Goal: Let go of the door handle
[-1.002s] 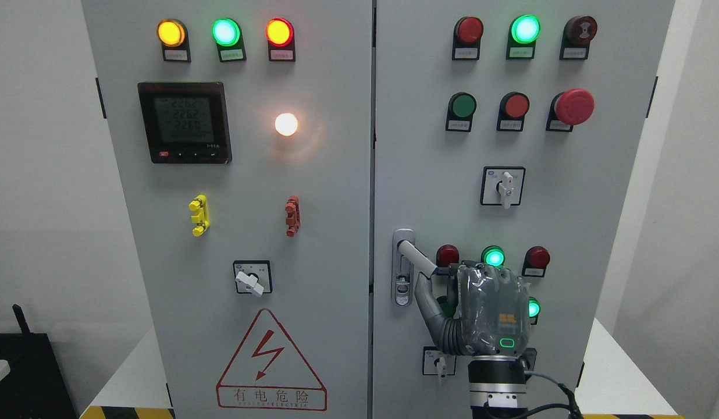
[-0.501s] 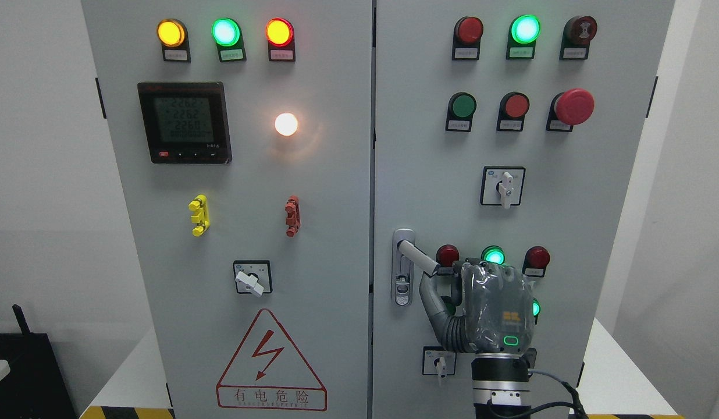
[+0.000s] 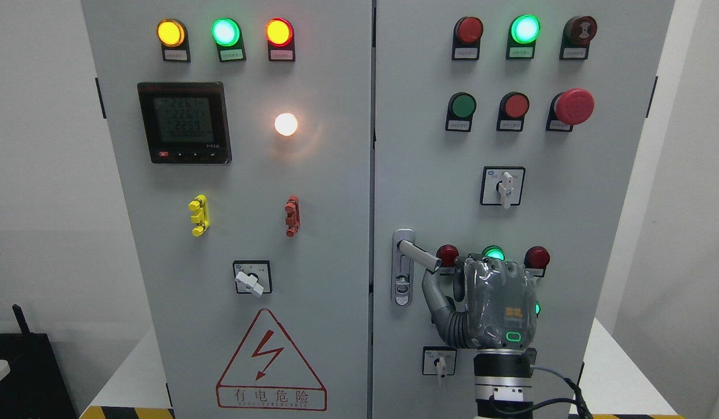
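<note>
Right hand [image 3: 499, 305], seen from its back, sits just right of the door handle [image 3: 419, 255] on the cabinet's right door [image 3: 429, 174]; whether my fingers are curled or slack I cannot tell. Compared with a second ago, I have drifted rightward and the lever tip now shows clear of my palm, so I judge the release nearly done. Red indicator lamp [image 3: 447, 254] and green lamp [image 3: 493, 254] crowd above; free room lies toward me and downward.

Industrial test lab, electrical control cabinet [image 3: 313, 192], indicator lamps [image 3: 225, 32]
</note>
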You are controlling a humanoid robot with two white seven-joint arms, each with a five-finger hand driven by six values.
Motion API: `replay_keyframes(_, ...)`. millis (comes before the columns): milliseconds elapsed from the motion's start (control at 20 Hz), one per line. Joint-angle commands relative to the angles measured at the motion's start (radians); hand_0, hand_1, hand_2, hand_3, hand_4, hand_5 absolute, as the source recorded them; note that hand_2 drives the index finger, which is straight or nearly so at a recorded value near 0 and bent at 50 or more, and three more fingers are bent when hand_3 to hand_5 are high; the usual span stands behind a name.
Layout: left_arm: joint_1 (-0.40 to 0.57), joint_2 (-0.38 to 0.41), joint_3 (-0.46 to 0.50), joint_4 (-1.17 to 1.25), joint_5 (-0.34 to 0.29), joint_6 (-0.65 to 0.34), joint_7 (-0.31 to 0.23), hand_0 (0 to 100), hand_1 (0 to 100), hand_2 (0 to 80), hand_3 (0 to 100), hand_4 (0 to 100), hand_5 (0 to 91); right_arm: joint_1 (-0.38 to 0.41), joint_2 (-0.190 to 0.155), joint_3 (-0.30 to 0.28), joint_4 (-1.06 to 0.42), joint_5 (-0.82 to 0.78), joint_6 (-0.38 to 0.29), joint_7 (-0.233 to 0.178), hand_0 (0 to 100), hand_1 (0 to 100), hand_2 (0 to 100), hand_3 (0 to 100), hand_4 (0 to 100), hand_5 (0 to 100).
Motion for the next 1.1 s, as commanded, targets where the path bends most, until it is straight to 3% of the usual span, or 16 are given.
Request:
replay_keyframes(0, 0.0, 0.0, -0.012, -0.015, 0.0, 0.0, -0.001, 12, 39, 0.0, 0, 0, 0.0, -0.009, 0.001, -0.011, 0.001, 0.0, 0.0, 0.001, 56, 35, 100, 100, 100, 97)
replay_keyframes(752, 0.0, 0.0, -0.012, -0.015, 0.0, 0.0, -0.001, 12, 39, 0.0, 0, 0, 0.0, -0.009, 0.002, -0.011, 0.001, -0.002, 0.0, 0.003, 57, 34, 100, 100, 100, 97)
replay_keyframes(1052, 0.0, 0.0, -0.012, -0.015, 0.0, 0.0, -0.001, 12, 39, 0.0, 0, 0, 0.0, 0.026, 0.002, -0.003, -0.001, -0.005, -0.007, -0.003, 57, 34, 100, 100, 100, 97)
